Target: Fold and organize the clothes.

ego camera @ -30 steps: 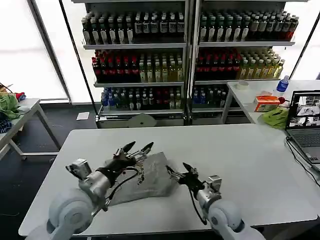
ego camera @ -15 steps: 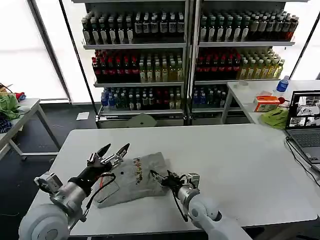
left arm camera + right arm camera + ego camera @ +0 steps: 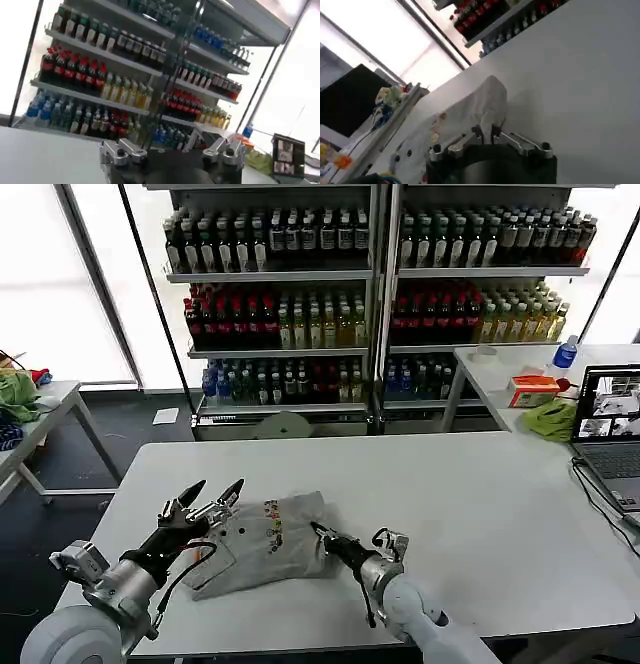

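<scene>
Head view: our right gripper [image 3: 322, 533] has its jaws pinched on the right edge of the grey shirt [image 3: 262, 542]. Our left gripper [image 3: 210, 492] is spread wide, empty, raised over the shirt's left side. We see 1 shirt folded mid-front on the white table [image 3: 480, 504].

Bottle-stocked shelves [image 3: 375, 294], bright windows [image 3: 45, 284], white table [image 3: 500, 514].

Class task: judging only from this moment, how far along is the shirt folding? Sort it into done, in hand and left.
Done: the grey shirt lies folded into a rectangle on the white table, print facing up.
In hand: the right hand is shut on the shirt's edge; the left hand hovers open above its other side.
Left: tidying the fold and placing it.
</scene>
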{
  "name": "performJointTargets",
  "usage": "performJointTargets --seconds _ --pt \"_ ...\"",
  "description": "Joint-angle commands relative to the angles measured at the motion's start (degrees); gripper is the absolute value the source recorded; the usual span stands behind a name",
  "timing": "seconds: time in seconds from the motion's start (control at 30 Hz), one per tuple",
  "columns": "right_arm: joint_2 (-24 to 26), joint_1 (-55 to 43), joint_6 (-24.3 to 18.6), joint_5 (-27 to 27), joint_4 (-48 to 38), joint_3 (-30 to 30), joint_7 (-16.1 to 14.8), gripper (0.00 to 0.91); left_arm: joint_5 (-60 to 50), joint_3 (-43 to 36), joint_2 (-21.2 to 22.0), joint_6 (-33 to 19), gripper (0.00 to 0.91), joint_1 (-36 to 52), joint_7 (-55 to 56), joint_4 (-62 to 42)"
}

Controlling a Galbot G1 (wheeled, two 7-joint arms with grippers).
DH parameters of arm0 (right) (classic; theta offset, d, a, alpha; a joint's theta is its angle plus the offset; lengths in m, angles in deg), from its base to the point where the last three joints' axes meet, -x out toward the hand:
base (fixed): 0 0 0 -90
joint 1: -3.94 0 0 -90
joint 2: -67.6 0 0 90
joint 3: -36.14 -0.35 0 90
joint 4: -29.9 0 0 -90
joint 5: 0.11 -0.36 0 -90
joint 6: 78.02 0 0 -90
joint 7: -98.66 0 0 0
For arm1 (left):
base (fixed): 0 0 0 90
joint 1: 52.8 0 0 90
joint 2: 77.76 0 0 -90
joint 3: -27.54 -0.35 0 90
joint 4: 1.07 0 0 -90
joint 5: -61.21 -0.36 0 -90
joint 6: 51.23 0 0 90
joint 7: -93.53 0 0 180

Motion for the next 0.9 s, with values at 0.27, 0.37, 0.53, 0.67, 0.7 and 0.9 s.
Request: performJointTargets --seconds 0.27,0.37,0.53,0.67,0.7,0.9 --pt "9.6 11.2 3.8 -1.1 6.4 -13.7 -1.3 0.000 -3.1 -1.3 2.4 -0.4 0.907 -0.7 -0.9 -0.2" --pt "13.0 13.3 3.7 1.6 8.5 -15.3 -0.4 0.000 -3.8 -1.4 3.2 -0.4 0.907 -0.8 -1.0 -0.3" --pt "16.6 16.7 5.1 9.0 11.5 -18.2 0.7 0.040 -4.6 -1.2 3.8 -0.5 0.907 -1.9 -1.2 0.0" --pt "18.3 18.6 5.8 10.3 13.4 -21.2 1.0 0.766 -4.5 -0.7 3.8 -0.7 0.907 -2.5 -1.4 0.3" --pt "18.4 18.7 6.0 10.8 13.9 -21.6 0.9 0.907 -4.7 -0.9 4.0 -0.8 0.907 -2.6 -1.3 0.2" --pt "17.1 17.8 7.3 13.5 14.9 -25.6 1.7 0.907 -5.4 -1.5 4.8 -0.8 0.907 -2.5 -1.3 0.6"
